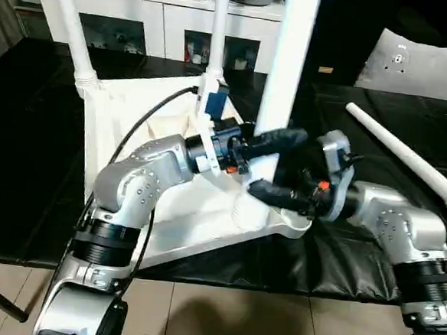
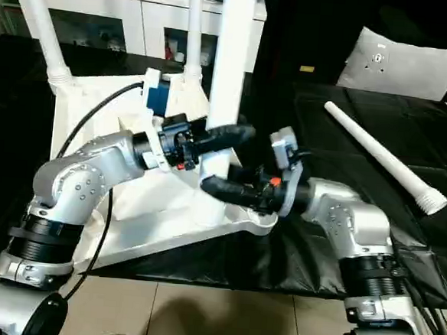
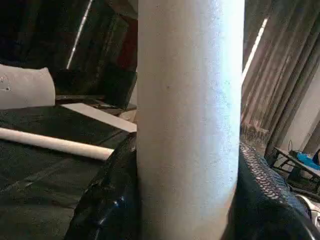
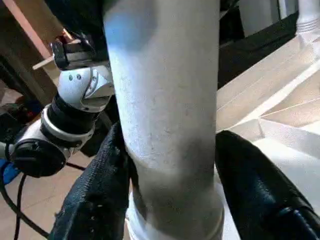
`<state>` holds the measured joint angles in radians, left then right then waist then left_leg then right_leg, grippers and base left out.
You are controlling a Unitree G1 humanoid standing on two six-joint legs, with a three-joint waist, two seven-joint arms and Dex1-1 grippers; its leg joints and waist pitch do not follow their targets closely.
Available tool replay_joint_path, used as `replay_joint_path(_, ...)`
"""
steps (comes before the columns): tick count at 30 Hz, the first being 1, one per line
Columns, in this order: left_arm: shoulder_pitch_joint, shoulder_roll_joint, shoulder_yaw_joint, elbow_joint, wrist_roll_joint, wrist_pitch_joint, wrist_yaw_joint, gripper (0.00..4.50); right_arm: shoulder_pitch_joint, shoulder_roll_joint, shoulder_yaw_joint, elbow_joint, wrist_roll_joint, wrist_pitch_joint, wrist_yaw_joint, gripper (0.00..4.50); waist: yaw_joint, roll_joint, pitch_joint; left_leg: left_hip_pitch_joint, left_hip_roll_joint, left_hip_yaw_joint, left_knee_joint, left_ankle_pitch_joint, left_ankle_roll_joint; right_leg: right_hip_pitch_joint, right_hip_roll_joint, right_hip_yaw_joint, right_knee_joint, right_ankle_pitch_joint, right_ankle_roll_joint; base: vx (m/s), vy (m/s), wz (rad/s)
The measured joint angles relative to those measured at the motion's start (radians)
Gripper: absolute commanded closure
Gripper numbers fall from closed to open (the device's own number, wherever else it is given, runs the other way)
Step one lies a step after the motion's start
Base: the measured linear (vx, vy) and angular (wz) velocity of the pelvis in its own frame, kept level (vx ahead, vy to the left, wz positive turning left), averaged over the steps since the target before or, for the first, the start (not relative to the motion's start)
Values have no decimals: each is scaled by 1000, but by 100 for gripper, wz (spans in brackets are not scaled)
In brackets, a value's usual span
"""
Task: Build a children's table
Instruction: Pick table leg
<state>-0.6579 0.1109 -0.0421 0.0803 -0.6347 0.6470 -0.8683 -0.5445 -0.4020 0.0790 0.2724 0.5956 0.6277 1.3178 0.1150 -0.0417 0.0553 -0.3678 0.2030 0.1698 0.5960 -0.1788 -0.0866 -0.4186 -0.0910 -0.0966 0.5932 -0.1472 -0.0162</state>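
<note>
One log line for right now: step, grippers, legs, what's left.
step: seating third leg in near socket | left gripper: shut on leg | right gripper: around leg base | two far legs upright in top | fourth leg loose on mat

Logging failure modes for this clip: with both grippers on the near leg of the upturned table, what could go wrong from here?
1. The near leg stands in its corner socket, held by the left gripper and the right gripper; uneven force could cock it.
2. That corner of the table top sits a little in from the bench edge; pushing might slide it off.
3. The loose leg lies beside the right arm and could get knocked.
</note>
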Motion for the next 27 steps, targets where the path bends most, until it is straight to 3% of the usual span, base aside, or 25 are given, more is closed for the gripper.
replay_joint_path(4, 1, 0, 0, 0, 0, 0, 0, 262, 0, 0, 1, -1, 0, 0, 1, 253, 0, 0, 0, 0, 0, 0, 0, 0, 0, 0, 0, 0, 0, 0, 0, 0, 0, 0)
replay_joint_path(16, 3, -2, 3, 5, 12, -19, 10, 262, 3, 16, 2, 4, -11, -33, -19, 259, 0, 0, 0, 0, 0, 0, 1, 0, 0, 0, 0, 0, 1, 0, 0, 0, 0, 0)
replay_joint_path(17, 5, -2, 6, 5, 12, -20, 12, 206, 4, 23, 1, 6, -15, -41, -25, 259, 0, 0, 0, 0, 0, 0, 1, 0, 0, 0, 0, 0, 1, 0, 0, 0, 0, 0)
replay_joint_path(18, 9, -6, 9, 5, 12, -23, 24, 192, 4, 35, 0, 8, -22, -54, -43, 259, -1, 0, 0, 0, 0, 0, 1, 0, 0, 0, 0, 0, 1, 0, 0, 0, 0, 0)
replay_joint_path(24, 24, -14, 12, 13, 56, -82, 73, 149, 4, 80, -1, 19, -74, -125, -153, 259, -1, 0, 0, 0, 0, 0, 1, 0, 0, 0, 0, 0, 1, 0, 0, 0, 0, 0)
replay_joint_path(27, 52, -27, 5, 16, 152, -194, 160, 131, 3, 151, -28, 51, -132, -217, -302, 259, -3, 0, 0, 0, 0, -1, 1, 0, 0, 0, 0, 0, 2, 0, 0, 0, 0, 0)
